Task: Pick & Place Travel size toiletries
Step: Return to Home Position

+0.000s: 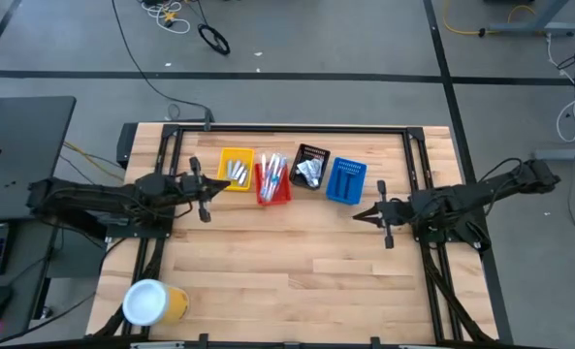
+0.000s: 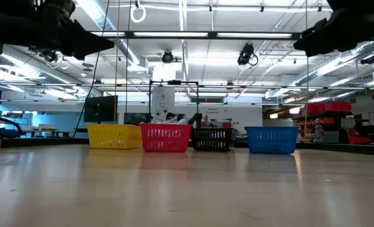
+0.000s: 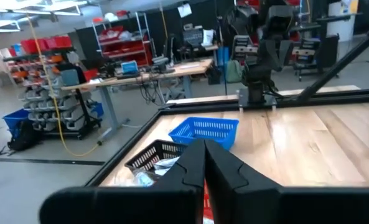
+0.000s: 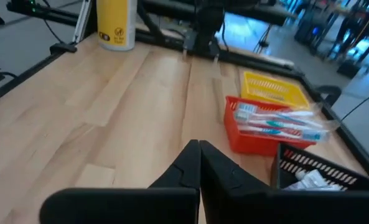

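Looking straight down, closest to the lens are the two dark arms [image 1: 93, 199], stretched in level from either side. Now the goods: toothbrushes [image 1: 272, 176] bundled in the red bin [image 1: 273, 198], long axes running front-to-back across the table [image 1: 297, 276]. Silvery packets [image 1: 237, 173] lie the same way in the yellow bin [image 1: 225, 170], white tubes [image 1: 311, 173] sit jumbled in the black bin [image 1: 314, 149], and dark razors [image 1: 343, 180] lie in the blue bin [image 1: 361, 179]. All four bins sit side by side near the back edge of pale wooden boards. A yellow canister [image 1: 175, 303] sits at the front left corner. The left gripper [image 1: 214, 190] hovers just beside the yellow bin, pointing right. The right gripper [image 1: 361, 214] hangs near the blue bin, pointing left.

Down at board level, the bins line up under bright ceiling lights [image 2: 183, 12], with both arms high in the corners.

From the left wrist, its fingers [image 3: 224, 171] are pressed to a point, empty; shelving [image 3: 53, 93] stands beyond.

From the right wrist, its fingers [image 4: 218, 168] are likewise pinched together and hold nothing, and the toothbrushes lie lengthwise in their bin.
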`<act>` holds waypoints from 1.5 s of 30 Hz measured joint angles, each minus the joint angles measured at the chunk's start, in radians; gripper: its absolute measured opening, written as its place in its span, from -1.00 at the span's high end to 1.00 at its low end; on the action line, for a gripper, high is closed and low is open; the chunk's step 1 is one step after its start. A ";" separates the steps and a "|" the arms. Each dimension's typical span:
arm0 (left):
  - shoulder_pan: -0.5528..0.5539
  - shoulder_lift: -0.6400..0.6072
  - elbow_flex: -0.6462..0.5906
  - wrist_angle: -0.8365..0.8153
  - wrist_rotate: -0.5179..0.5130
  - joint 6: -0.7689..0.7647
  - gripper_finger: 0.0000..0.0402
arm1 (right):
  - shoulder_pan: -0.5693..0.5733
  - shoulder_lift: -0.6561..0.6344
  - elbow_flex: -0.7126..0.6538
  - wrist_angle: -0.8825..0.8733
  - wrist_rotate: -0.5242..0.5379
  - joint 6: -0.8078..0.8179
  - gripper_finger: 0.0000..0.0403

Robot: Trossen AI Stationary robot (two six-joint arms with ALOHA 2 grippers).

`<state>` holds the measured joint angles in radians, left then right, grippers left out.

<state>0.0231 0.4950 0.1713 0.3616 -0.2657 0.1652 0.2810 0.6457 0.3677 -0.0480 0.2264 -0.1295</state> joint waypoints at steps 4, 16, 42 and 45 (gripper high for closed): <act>0.010 -0.080 -0.046 -0.005 -0.001 0.003 0.93 | 0.000 -0.115 -0.063 0.000 0.006 -0.043 0.99; 0.027 -0.233 -0.162 0.051 0.051 -0.004 0.97 | 0.000 -0.461 -0.245 -0.009 0.012 -0.006 0.99; 0.027 -0.233 -0.162 0.048 0.042 -0.124 0.88 | 0.000 -0.634 -0.293 -0.123 -0.065 0.019 1.00; 0.027 -0.233 -0.162 0.048 0.042 -0.124 0.89 | 0.000 -0.634 -0.312 -0.072 -0.193 0.008 1.00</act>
<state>0.0505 0.2615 0.0090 0.4091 -0.2237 0.0416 0.2806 0.0114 0.0554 -0.1203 0.0330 -0.1213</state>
